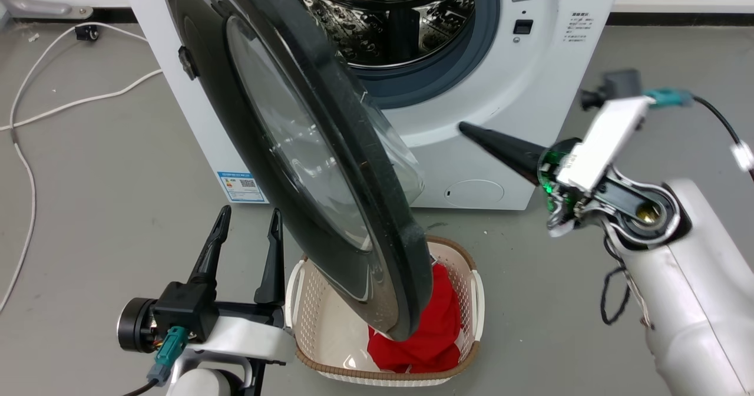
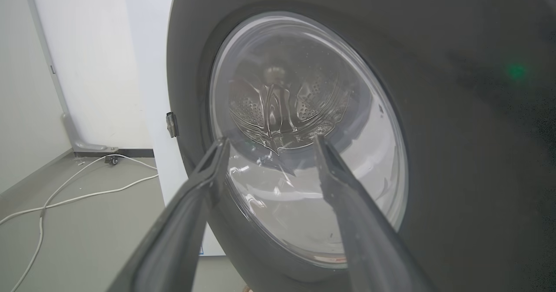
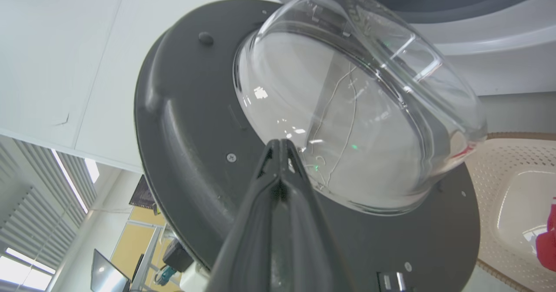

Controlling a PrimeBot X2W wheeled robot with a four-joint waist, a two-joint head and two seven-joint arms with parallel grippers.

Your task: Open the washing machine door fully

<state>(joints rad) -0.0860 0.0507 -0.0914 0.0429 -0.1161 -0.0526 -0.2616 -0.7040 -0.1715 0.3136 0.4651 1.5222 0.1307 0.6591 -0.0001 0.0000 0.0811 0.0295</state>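
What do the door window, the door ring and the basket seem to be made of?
Door window: clear glass, probably; transparent, bright glints. Door ring: glossy black plastic, likely; it reflects. Basket: matte cream plastic, seemingly; moulded perforations.

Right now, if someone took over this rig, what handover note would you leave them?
Left pincer: open, empty, facing the outer face of the washing machine door.
Right pincer: shut, empty, pointing at the door's inner side; contact unclear.
Done: door unlatched, standing partway open off the washing machine, above the laundry basket.
To do: swing it fully open.
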